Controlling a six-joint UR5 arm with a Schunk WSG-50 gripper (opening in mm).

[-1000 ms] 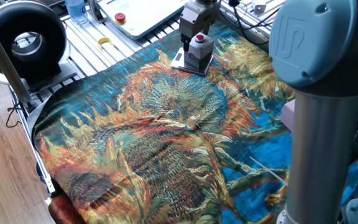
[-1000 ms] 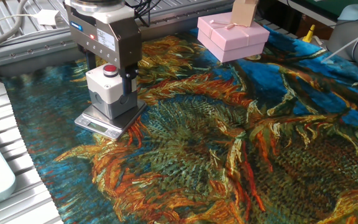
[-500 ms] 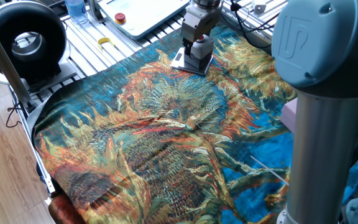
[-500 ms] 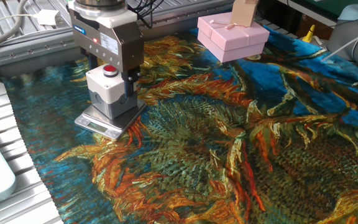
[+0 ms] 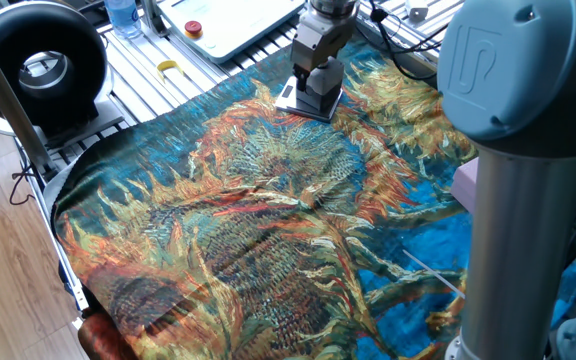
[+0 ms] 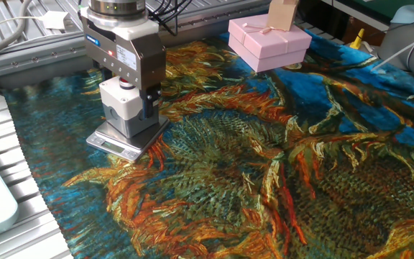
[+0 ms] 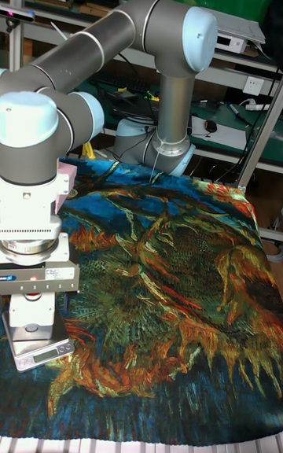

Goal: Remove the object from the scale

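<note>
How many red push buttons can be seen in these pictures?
2. One red button is on top of the grey box that stands on the scale. The other is on the white panel beyond the cloth. Others may be hidden.

Robotics lab | big grey-and-blue jointed robot arm (image 7: 118, 36) | metal shelving with cables and electronics (image 7: 228, 119) | slotted aluminium table (image 5: 183, 55)
</note>
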